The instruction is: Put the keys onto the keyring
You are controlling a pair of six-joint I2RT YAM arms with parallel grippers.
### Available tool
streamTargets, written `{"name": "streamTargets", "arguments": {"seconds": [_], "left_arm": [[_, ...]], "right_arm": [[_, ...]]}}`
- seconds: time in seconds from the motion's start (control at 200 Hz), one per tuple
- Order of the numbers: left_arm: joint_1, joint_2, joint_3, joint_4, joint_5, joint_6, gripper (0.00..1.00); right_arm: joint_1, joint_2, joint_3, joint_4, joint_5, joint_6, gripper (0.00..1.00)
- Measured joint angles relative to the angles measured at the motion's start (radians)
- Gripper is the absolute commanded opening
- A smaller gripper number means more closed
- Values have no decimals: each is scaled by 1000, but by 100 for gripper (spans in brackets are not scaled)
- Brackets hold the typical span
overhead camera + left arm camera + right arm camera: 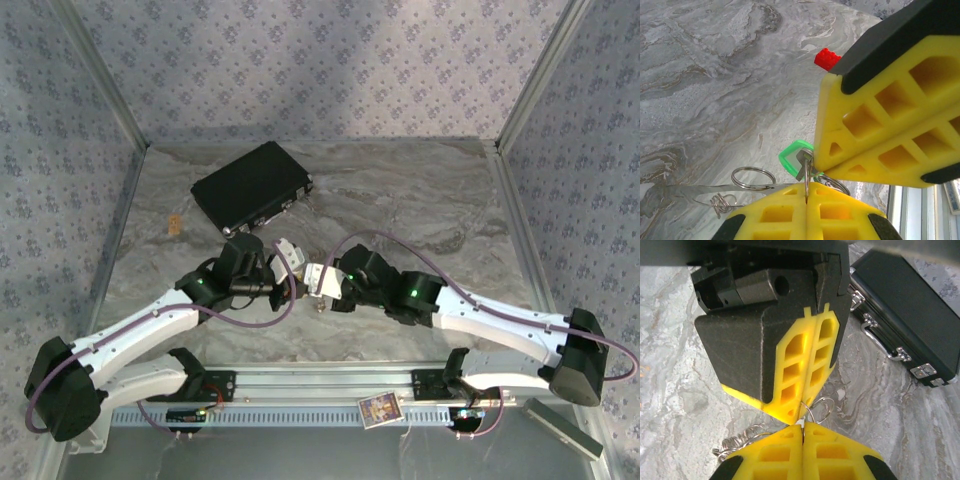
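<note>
Left gripper (806, 187) closed, apparently pinching keyring (753, 177). Right gripper (822, 167) closed on green key (790, 156). Tips touching at centre of table (715, 75).
Risks: shank misses ring gap; thin ring twists in pinch; fingertips jam together; key slips and drops.

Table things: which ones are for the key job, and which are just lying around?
For the job: green key, keyring.
Just lying about: black box, red block.
</note>
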Motion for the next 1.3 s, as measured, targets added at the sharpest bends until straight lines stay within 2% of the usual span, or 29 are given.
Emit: {"name": "streamTargets", "arguments": {"seconds": [0.115,0.415,0.665,0.984,1.299], "left_arm": [[0,-11,0,9,-7,11,0],[-37,-24,0,63,-49,117,0],[-45,-27,-17,127,-61,219,0],[-46,-45,-42,149,-63,277,0],[-46,-68,-58,164,-58,306,0]], "right_arm": [[2,-11,-6,-1,11,-14,23],[-23,-108,-63,-23,-28,12,42],[-130,-206,-124,-8,-117,119,41],[-132,-224,-195,95,-179,152,42],[-127,-223,-217,201,-193,116,36]]}}
